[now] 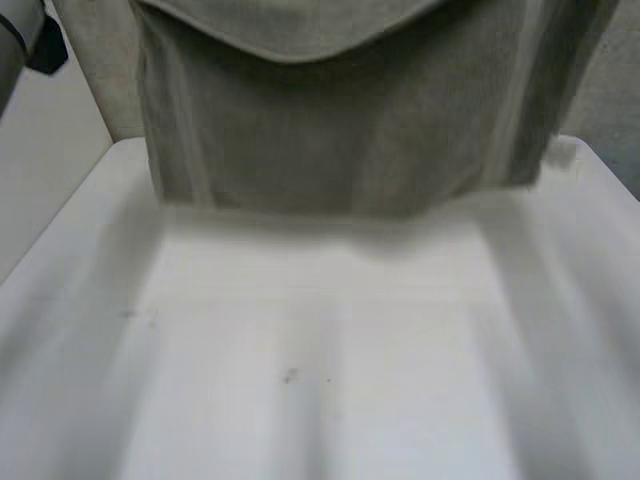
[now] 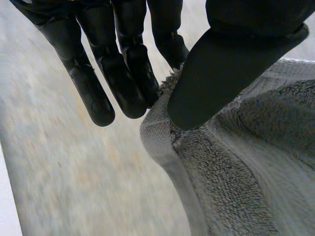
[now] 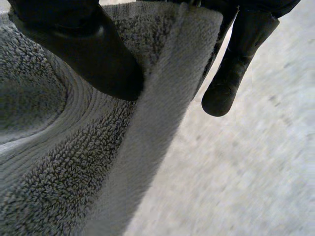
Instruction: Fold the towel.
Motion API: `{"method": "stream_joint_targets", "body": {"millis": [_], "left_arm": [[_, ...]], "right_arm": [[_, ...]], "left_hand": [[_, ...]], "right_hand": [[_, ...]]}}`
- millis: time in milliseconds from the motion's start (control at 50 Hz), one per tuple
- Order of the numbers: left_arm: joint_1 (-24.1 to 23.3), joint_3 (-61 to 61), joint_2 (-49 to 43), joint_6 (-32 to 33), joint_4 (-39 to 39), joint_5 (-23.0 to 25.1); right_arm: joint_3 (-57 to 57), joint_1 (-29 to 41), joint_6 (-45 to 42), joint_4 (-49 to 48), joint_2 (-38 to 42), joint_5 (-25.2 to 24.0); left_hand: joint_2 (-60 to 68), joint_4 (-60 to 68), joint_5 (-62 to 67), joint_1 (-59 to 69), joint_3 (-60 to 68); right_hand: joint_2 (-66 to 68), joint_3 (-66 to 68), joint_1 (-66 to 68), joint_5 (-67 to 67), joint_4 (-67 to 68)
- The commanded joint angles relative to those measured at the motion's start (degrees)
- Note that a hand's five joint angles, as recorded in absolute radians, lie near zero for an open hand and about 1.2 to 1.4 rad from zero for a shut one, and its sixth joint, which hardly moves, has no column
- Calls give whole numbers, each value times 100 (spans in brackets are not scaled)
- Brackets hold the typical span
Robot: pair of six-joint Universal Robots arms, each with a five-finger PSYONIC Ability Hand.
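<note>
As towel (image 1: 340, 150) hangs grey, seemingly doubled | left hand (image 2: 221, 73), right hand (image 3: 74, 44): fingers pinch its edge

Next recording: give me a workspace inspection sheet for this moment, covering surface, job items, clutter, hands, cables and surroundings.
Surface: white table, bare apart from a few small dark specks.
Job's things: grey towel, held up and hanging as a sheet over the far part of the table; whether its lower edge touches the table cannot be told.
Clutter: nothing seen.
Hands: left hand pinches the towel's hemmed edge between thumb and fingers; right hand pinches the towel beside its hem the same way.
Cables: nothing seen.
Surroundings: a pale plain area beyond the table's edge; nothing else made out.
</note>
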Motion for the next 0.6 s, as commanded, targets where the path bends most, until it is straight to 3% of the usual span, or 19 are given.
{"method": "stream_joint_targets", "body": {"millis": [20, 200, 320, 460, 600], "left_arm": [[153, -456, 57, -577, 164, 30], [223, -1838, 39, -550, 331, 47], [355, -3192, -49, -436, 805, 56], [504, -4429, -75, 459, 1113, 65], [733, -5071, 451, 759, 1069, 82]], "right_arm": [[1074, -48, -191, 544, -313, -550], [2659, -48, -596, 598, -365, -709], [4214, -57, -1045, 202, -304, -1078], [5619, -136, -1616, -439, -400, -1140], [6280, -347, -1625, -484, -1016, -1175]], "left_hand": [[1029, 1020, 1178, 1183, 1032], [1029, 1020, 1178, 1183, 1032], [1029, 1020, 1178, 1183, 1032], [1029, 1020, 1178, 1183, 1032], [1029, 1020, 1178, 1183, 1032]], "right_hand": [[340, 427, 358, 302, 345], [340, 427, 358, 302, 345], [340, 427, 358, 302, 345], [340, 427, 358, 302, 345], [340, 427, 358, 302, 345]]}}
